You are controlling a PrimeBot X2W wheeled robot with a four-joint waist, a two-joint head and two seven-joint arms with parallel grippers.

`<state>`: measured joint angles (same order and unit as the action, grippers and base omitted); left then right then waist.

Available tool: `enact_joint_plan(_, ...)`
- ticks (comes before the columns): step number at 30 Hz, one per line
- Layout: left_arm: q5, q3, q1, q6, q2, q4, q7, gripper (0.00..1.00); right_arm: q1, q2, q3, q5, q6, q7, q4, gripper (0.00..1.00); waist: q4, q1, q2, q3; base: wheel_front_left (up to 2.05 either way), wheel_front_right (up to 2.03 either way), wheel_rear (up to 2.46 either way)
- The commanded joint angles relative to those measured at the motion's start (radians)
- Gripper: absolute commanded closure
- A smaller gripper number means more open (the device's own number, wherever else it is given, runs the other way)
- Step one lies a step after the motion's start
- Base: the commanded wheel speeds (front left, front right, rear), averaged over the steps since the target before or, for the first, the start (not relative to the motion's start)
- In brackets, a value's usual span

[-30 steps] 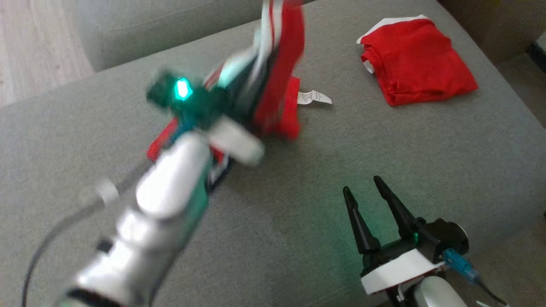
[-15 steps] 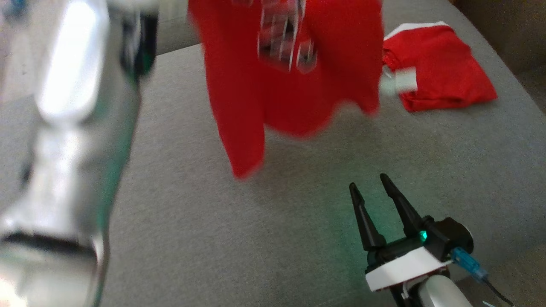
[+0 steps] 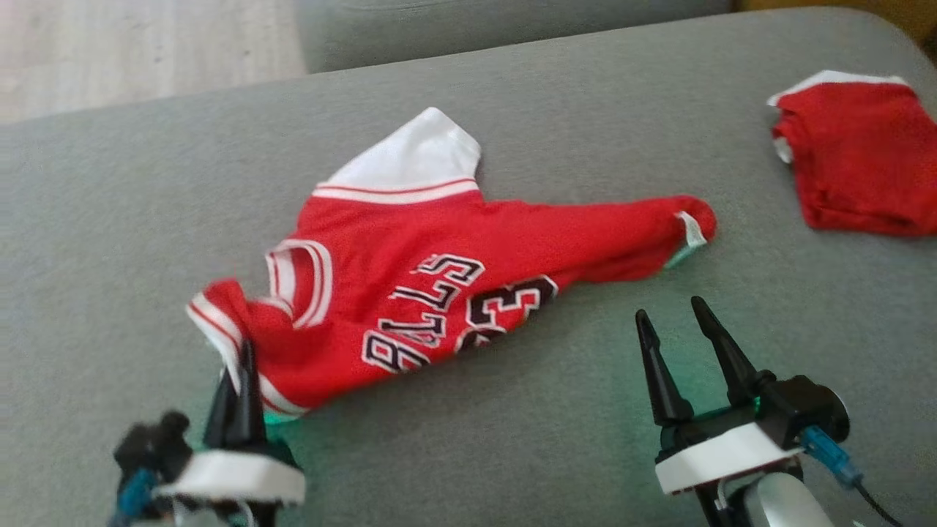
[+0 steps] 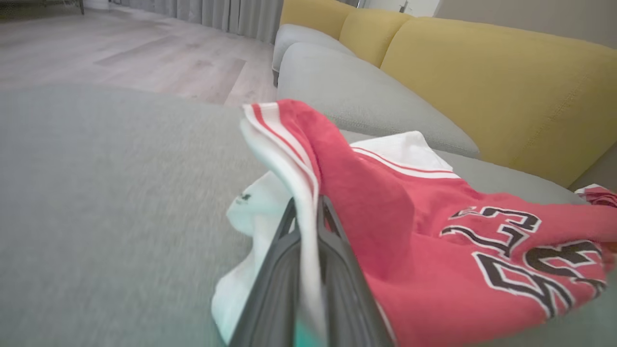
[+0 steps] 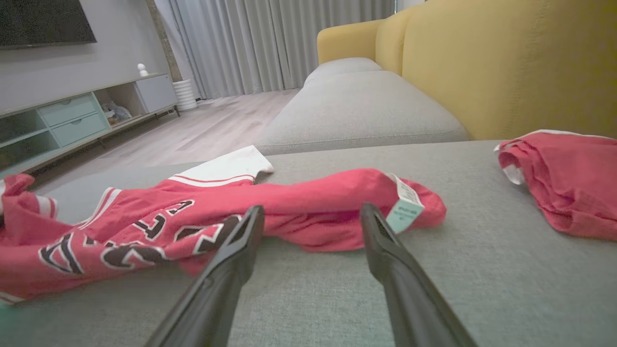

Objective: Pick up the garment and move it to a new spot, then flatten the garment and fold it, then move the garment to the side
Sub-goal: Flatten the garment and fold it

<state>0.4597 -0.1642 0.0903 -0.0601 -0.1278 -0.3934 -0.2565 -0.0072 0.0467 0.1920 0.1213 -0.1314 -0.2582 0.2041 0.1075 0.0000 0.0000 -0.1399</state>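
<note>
Now sprawled rumpled on the grey cushion [image 3: 512,439], the jersey [image 3: 439,271] is pinched at its striped edge by the left gripper [image 3: 240,366] while the right gripper [image 3: 669,307] hovers open near the hem, flattening seemingly in hand and next needing that hem grasped and drawn taut

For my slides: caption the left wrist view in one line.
Left gripper shut on the red jersey, striped edge pinched, grey cushion below.

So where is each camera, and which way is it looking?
Head view: up high, looking down at the jersey on the grey sofa; left hand and right hand below.
Left wrist view: low, along shut fingers pinching the jersey's striped edge.
Right wrist view: low, between open fingers, toward the jersey.
Head and right wrist share the red folded cloth.
</note>
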Motion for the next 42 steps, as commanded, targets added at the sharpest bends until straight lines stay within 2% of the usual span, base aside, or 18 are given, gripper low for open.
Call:
enact_joint_plan(1, -0.008, 0.052, -0.009, -0.014, 0.006, 0.053, -0.005, 1.00, -0.003, 0.004, 0.022, -0.009, 0.001, -0.004, -0.029, 0.00, -0.045, 0.0000, 0.0000, 0.002, 0.00, 0.00, 0.00)
enact_joint_plan(2, -0.008, 0.060, -0.058, -0.031, 0.024, 0.074, -0.005, 0.97, -0.004, 0.004, 0.027, -0.011, 0.001, -0.004, -0.027, 0.00, -0.064, 0.0000, 0.0000, 0.005, 0.00, 0.00, 0.00)
enact_joint_plan(3, -0.011, 0.062, -0.076, -0.037, 0.030, 0.083, -0.005, 0.67, -0.005, 0.004, 0.029, -0.011, 0.001, -0.004, -0.026, 0.00, -0.071, 0.0000, 0.0000, 0.006, 0.00, 0.00, 0.00)
enact_joint_plan(4, -0.015, 0.063, -0.090, -0.041, 0.033, 0.093, -0.005, 0.29, -0.006, 0.004, 0.030, -0.011, 0.001, -0.004, -0.025, 0.00, -0.077, 0.0000, 0.0000, 0.007, 0.00, 0.00, 0.00)
enact_joint_plan(5, -0.015, 0.063, -0.090, -0.041, 0.033, 0.093, -0.005, 0.29, -0.006, 0.004, 0.030, -0.011, 0.001, -0.004, -0.025, 0.00, -0.077, 0.0000, 0.0000, 0.007, 0.00, 0.00, 0.00)
enact_joint_plan(6, -0.022, 0.066, -0.100, -0.044, 0.034, 0.104, -0.005, 0.00, -0.007, 0.004, 0.031, -0.011, 0.001, -0.004, -0.025, 0.00, -0.082, 0.0000, 0.0000, 0.008, 0.00, 0.00, 0.00)
enact_joint_plan(11, -0.086, 0.072, -0.105, -0.051, 0.001, 0.210, -0.005, 0.00, -0.009, 0.004, 0.029, -0.010, 0.001, -0.004, -0.022, 0.00, -0.092, 0.0000, 0.0000, 0.008, 0.00, 0.00, 0.00)
enact_joint_plan(14, -0.123, 0.065, -0.051, -0.054, -0.051, 0.286, 0.006, 0.00, -0.011, 0.004, 0.028, -0.010, 0.001, -0.004, -0.025, 0.00, -0.090, 0.0000, 0.0000, -0.002, 0.00, 0.00, 0.00)
enact_joint_plan(21, -0.145, -0.032, 0.245, -0.068, -0.177, 0.385, 0.198, 0.00, -0.058, 0.004, 0.047, -0.022, 0.001, -0.004, -0.035, 0.00, -0.045, 0.0000, 0.0000, -0.083, 0.00, 0.00, 0.00)
enact_joint_plan(26, -0.043, -0.196, 0.495, -0.070, -0.285, 0.313, 0.356, 0.00, -0.107, 0.004, 0.060, -0.019, 0.001, -0.004, -0.040, 0.00, 0.005, 0.0000, 0.0000, -0.164, 0.00, 0.00, 0.00)
enact_joint_plan(30, 0.064, -0.331, 0.647, -0.070, -0.346, 0.199, 0.435, 0.00, -0.142, 0.004, 0.073, -0.009, 0.001, -0.004, -0.043, 0.00, 0.042, 0.0000, 0.0000, -0.220, 0.00, 0.00, 0.00)
enact_joint_plan(35, 0.165, -0.478, 0.759, -0.070, -0.390, 0.057, 0.471, 0.00, -0.180, 0.004, 0.090, 0.001, 0.001, -0.004, -0.047, 0.00, 0.081, 0.0000, 0.0000, -0.275, 0.00, 0.00, 0.00)
enact_joint_plan(41, 0.266, -0.608, 0.812, -0.070, -0.422, -0.074, 0.474, 0.00, -0.205, 0.004, 0.095, 0.009, 0.001, -0.004, -0.052, 0.00, 0.103, 0.0000, 0.0000, -0.315, 0.00, 0.00, 0.00)
enact_joint_plan(42, 0.288, -0.629, 0.815, -0.070, -0.425, -0.085, 0.476, 0.35, -0.206, 0.004, 0.093, 0.009, 0.001, -0.004, -0.052, 0.00, 0.103, 0.0000, 0.0000, -0.318, 0.00, 0.00, 0.00)
